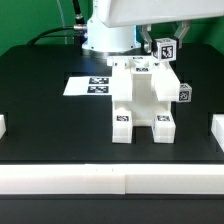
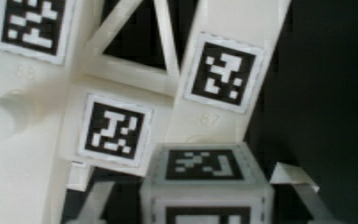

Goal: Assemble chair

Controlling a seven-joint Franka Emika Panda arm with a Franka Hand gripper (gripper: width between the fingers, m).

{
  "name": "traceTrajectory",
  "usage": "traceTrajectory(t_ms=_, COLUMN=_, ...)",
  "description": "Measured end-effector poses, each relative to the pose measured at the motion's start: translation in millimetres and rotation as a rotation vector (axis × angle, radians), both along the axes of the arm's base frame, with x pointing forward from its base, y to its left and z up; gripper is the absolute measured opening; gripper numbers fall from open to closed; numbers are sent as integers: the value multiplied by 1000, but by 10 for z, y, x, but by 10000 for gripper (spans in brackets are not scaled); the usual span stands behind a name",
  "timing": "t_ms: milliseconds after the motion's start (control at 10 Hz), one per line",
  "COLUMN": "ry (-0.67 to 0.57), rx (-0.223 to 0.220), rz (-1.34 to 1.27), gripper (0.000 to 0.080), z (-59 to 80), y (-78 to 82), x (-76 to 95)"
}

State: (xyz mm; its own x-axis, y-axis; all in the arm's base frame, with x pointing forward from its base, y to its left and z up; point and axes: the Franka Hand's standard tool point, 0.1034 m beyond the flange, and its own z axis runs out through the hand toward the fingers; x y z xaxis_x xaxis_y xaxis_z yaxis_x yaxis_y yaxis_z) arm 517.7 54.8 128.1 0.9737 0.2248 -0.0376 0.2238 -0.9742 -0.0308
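Front rail (image 1: 110, 181) edges the worktop (image 1: 50, 135). Chair (image 1: 140, 100) stands mid-worktop on two tagged feet, with the marker board (image 1: 97, 86) at its 10 o'clock. At its 1 o'clock, jaws pinch a tagged block (image 1: 163, 46) against the upper frame, presumably to seat it.

Your arm (image 1: 115, 22) was white, with smooth rounded casings shaded grey; it ended in a gripper (image 1: 150, 40), and black cables (image 1: 58, 33) trailed behind the base.
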Motion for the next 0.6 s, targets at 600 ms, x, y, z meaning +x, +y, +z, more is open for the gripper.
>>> traceTrajectory(t_ms=600, ry=3, rx=-6, rz=5, gripper=288, z=-86, y=-21, x=10)
